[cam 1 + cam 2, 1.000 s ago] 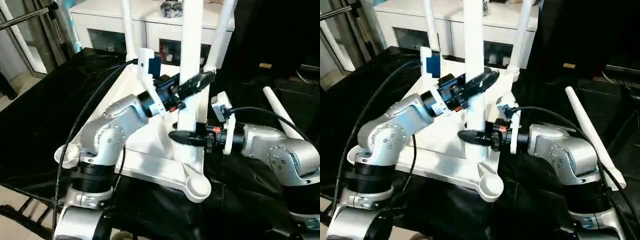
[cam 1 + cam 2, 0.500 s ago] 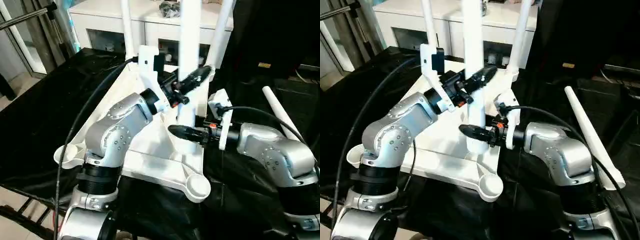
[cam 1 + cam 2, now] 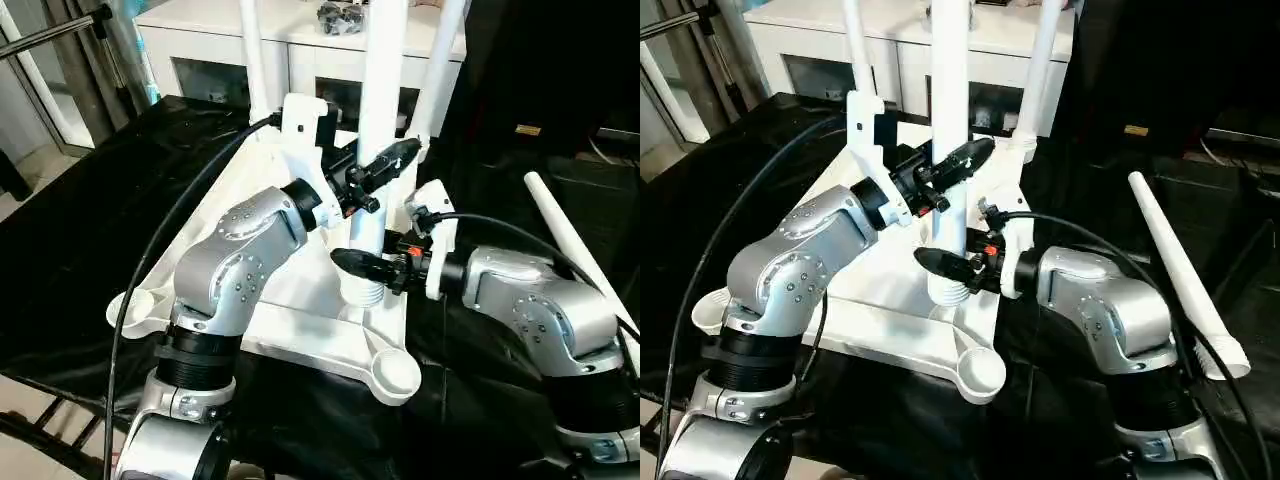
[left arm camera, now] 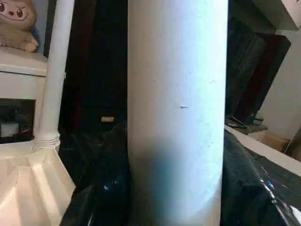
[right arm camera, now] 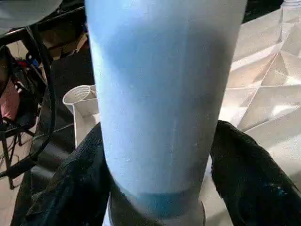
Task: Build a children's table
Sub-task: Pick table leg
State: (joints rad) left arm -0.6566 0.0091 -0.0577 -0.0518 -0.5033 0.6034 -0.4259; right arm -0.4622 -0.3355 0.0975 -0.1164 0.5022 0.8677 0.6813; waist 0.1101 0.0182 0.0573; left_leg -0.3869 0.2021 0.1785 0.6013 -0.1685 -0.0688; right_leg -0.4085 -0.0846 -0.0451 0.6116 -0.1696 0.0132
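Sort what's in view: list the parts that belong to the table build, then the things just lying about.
Belongs to the build:
tabletop, upside down
held leg, upright
two fitted legs
loose leg on the black cloth

Just lying about:
white cabinet
plush toy
black cloth

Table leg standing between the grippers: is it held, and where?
Both hold the leg: left gripper at mid-shaft, right gripper just above its threaded foot.
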